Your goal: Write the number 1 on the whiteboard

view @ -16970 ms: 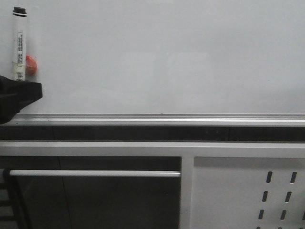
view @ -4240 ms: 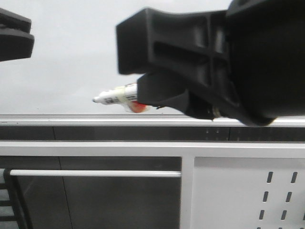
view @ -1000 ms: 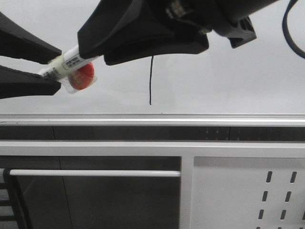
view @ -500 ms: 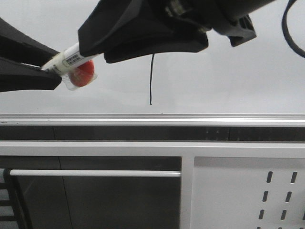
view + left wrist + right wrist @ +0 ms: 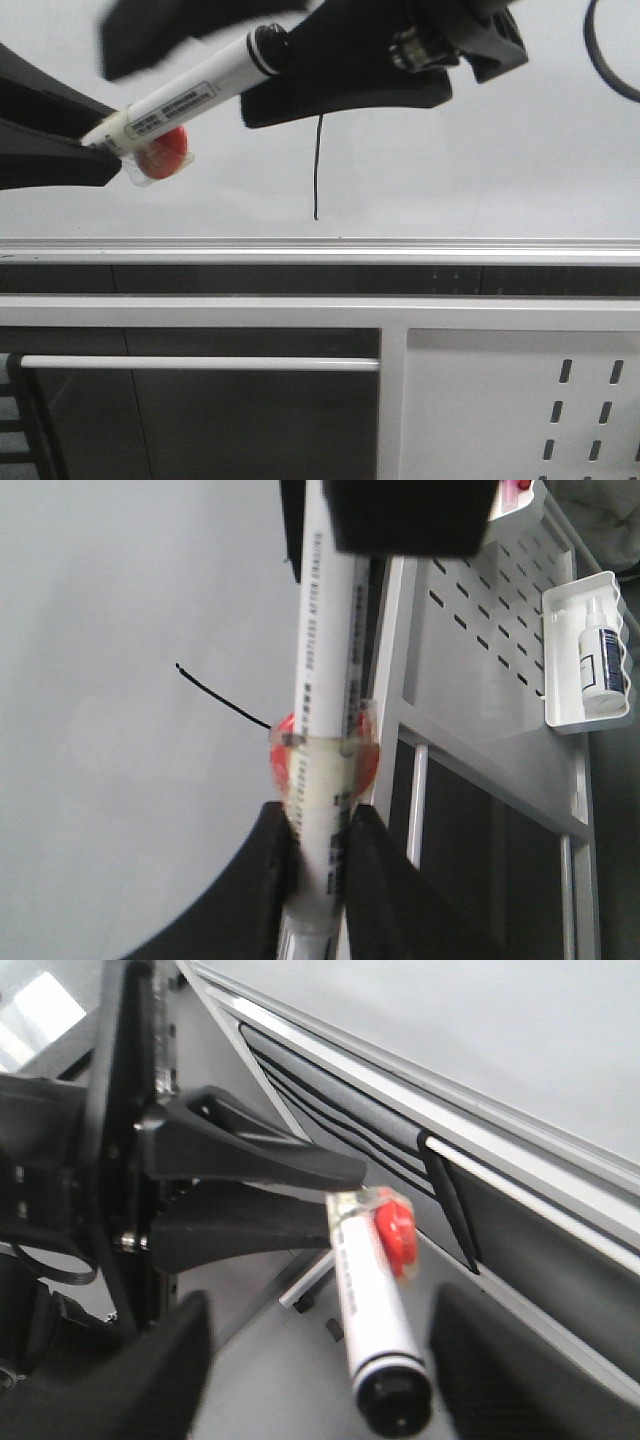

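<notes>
The number 1 (image 5: 317,165) is a thin black upright stroke on the whiteboard (image 5: 500,170), ending just above the silver rail. It also shows on the board (image 5: 100,630) as a stroke (image 5: 215,692) in the left wrist view. A white marker (image 5: 190,92) with a red lump (image 5: 162,152) taped to it slants in front of the board. My left gripper (image 5: 112,140) is shut on the marker's lower end (image 5: 322,780). My right gripper (image 5: 180,75) is open, its fingers (image 5: 150,1375) standing apart on either side of the marker's black end (image 5: 395,1400).
Below the board run a silver rail (image 5: 320,248), a dark gap and a white frame. Under those are a horizontal bar (image 5: 200,363) and a grey panel with slot holes (image 5: 520,400). A white bin holding a spray bottle (image 5: 597,655) hangs on that panel.
My right gripper has opened and let go of the marker. My left gripper has shut on its lower end. The stroke on the board is unchanged.
</notes>
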You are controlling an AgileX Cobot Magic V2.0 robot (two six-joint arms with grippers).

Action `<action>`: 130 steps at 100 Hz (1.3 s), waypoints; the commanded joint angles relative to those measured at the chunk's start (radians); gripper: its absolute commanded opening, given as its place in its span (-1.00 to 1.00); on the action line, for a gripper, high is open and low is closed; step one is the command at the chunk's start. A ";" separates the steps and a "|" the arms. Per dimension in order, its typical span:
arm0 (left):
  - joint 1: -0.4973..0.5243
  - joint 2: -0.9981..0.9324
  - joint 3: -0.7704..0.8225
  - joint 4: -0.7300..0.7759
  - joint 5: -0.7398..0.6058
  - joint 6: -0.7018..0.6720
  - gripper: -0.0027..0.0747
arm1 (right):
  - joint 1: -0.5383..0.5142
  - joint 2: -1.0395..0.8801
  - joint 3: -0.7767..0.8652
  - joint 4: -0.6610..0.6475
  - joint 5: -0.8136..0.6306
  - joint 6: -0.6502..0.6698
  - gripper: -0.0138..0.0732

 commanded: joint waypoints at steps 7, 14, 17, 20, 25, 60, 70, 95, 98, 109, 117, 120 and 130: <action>-0.003 -0.008 -0.034 -0.132 -0.018 -0.053 -0.98 | -0.008 -0.036 -0.038 -0.006 -0.096 -0.010 0.54; -0.003 -0.008 -0.034 -0.195 -0.018 -0.055 -0.98 | -0.008 -0.062 -0.038 -0.019 -0.122 -0.010 0.46; -0.003 -0.008 -0.034 -0.232 -0.018 -0.055 -0.98 | -0.008 -0.074 -0.036 -0.024 -0.129 -0.010 0.43; -0.003 -0.008 -0.032 -0.279 -0.018 -0.055 -0.98 | -0.008 -0.091 -0.032 -0.035 -0.134 -0.010 0.42; -0.003 -0.008 -0.030 -0.383 -0.021 -0.055 -0.98 | -0.008 -0.116 -0.028 -0.059 -0.134 -0.010 0.40; -0.003 -0.034 0.091 -0.847 -0.216 -0.046 -0.98 | -0.008 -0.268 0.053 -0.115 -0.027 -0.010 -0.48; -0.003 -0.034 0.150 -0.923 -0.301 -0.046 -0.98 | -0.008 -0.292 0.081 -0.116 -0.035 -0.010 -0.86; -0.003 -0.031 0.306 -1.115 -0.477 0.057 -0.98 | -0.008 -0.322 0.174 -0.130 -0.124 -0.010 -0.85; -0.003 -0.028 0.321 -1.140 -0.506 0.065 -0.98 | -0.008 -0.322 0.186 -0.130 -0.130 -0.010 -0.85; -0.003 -0.001 0.352 -1.229 -0.581 0.108 -0.98 | -0.008 -0.322 0.210 -0.130 -0.153 -0.010 -0.85; -0.003 0.040 0.354 -1.241 -0.616 0.151 -0.98 | -0.008 -0.322 0.224 -0.130 -0.175 -0.010 -0.85; -0.003 0.060 0.354 -1.249 -0.637 0.165 -0.98 | -0.008 -0.322 0.229 -0.130 -0.185 -0.010 -0.85; -0.003 0.155 0.354 -1.287 -0.742 0.204 -0.98 | -0.008 -0.322 0.240 -0.133 -0.208 -0.010 -0.85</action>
